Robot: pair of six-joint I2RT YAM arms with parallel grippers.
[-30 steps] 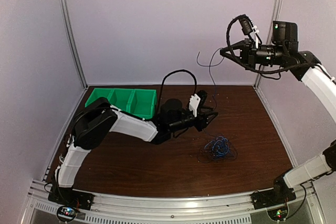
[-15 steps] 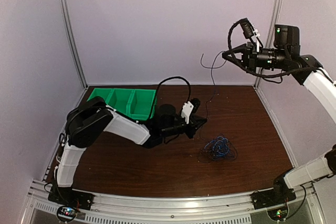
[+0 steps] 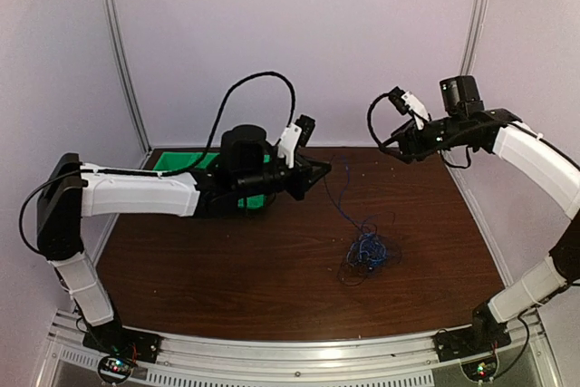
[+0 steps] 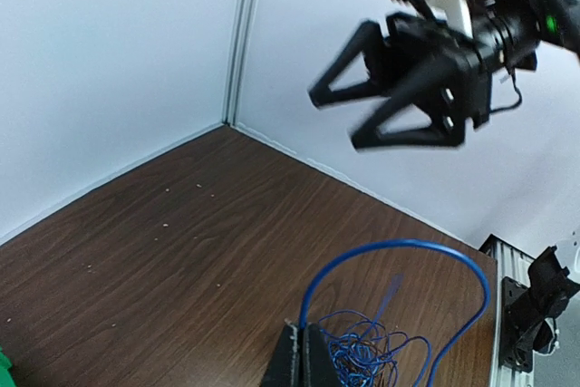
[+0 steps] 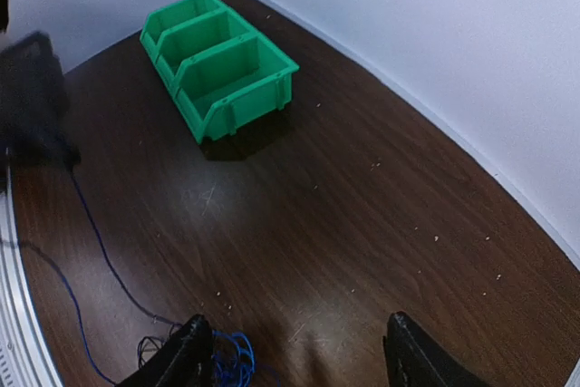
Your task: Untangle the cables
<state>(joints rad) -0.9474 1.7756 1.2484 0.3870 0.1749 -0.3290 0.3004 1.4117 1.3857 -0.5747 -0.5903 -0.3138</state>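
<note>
Across the table (image 3: 227, 260), we judge little done: one blue cable (image 4: 399, 244) clamped in our left claw (image 4: 299, 355) trails from the tangle (image 3: 370, 256), right claw (image 5: 294, 351) spread empty.

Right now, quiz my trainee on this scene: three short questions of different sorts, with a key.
1. True or false: the right jaws are shut.
2. How many compartments does the bin have? A. two B. three C. four
3. Which jaws pinch the cable that runs down to the tangle?

Key
1. False: the right jaws stand open, with nothing between them.
2. B
3. The left jaws.
</note>
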